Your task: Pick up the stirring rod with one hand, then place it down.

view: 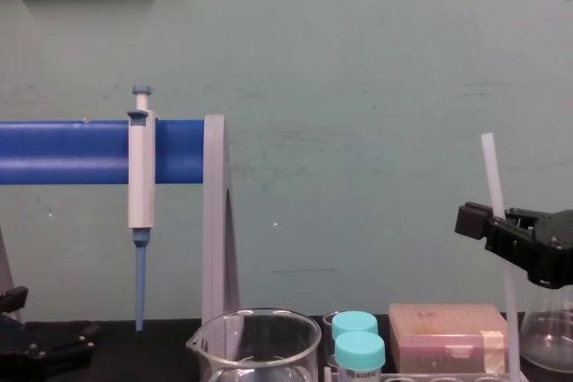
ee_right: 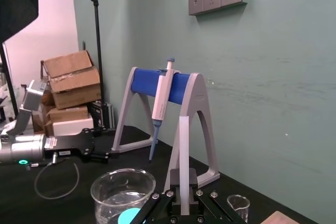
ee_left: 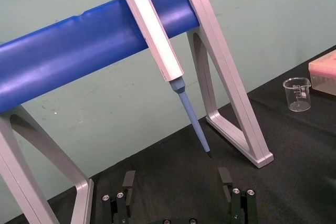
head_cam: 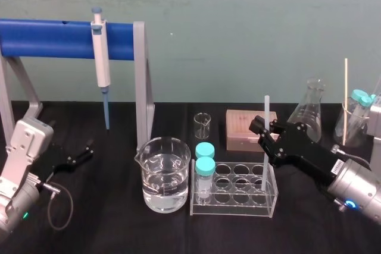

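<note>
The stirring rod [head_cam: 265, 141] is a thin translucent white stick, standing nearly upright. My right gripper [head_cam: 262, 128] is shut on it about halfway up, coming in from the right. The rod's lower end reaches down into a right-hand cell of the clear tube rack [head_cam: 233, 208]. In the chest view the rod [view: 494, 185] rises above the right gripper [view: 491, 225]. In the right wrist view the rod [ee_right: 184, 150] stands between the black fingers [ee_right: 193, 179]. My left gripper [head_cam: 85, 152] rests open at the far left of the table, and its two fingers [ee_left: 128, 182] stand well apart.
A large beaker [head_cam: 165, 173] with water stands left of the rack, which holds two teal-capped tubes [head_cam: 205, 165]. Behind are a small beaker [head_cam: 202, 124], a pink tip box [head_cam: 243, 129] and a conical flask [head_cam: 309, 111]. A pipette [head_cam: 101, 57] hangs on the blue stand [head_cam: 53, 38].
</note>
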Motion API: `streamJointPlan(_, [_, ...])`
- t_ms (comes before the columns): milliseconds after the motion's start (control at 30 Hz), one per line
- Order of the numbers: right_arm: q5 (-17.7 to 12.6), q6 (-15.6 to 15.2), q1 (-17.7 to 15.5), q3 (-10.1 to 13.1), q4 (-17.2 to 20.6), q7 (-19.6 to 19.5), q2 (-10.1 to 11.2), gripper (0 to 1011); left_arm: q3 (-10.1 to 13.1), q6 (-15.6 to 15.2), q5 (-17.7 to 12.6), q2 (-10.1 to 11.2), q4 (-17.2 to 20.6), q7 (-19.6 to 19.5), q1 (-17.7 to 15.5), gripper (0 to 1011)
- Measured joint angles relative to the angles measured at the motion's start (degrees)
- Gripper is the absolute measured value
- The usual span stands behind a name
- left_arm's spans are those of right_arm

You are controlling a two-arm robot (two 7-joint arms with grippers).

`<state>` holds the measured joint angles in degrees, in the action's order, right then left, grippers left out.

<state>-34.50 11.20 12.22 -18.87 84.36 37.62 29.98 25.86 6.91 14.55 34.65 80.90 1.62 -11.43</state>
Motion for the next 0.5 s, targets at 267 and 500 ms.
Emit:
streamJointPlan(267, [1.34,2.53,1.33,-0.46,-2.38,0.24,-1.03,69,0.0,0.0,0.0,0.0,0.0,0.0,0.0,1000])
streamJointPlan(500, [2.25,3.08,2.04,-1.01,-4.73,0.52,-1.97,69,0.0,0.0,0.0,0.0,0.0,0.0,0.0,1000])
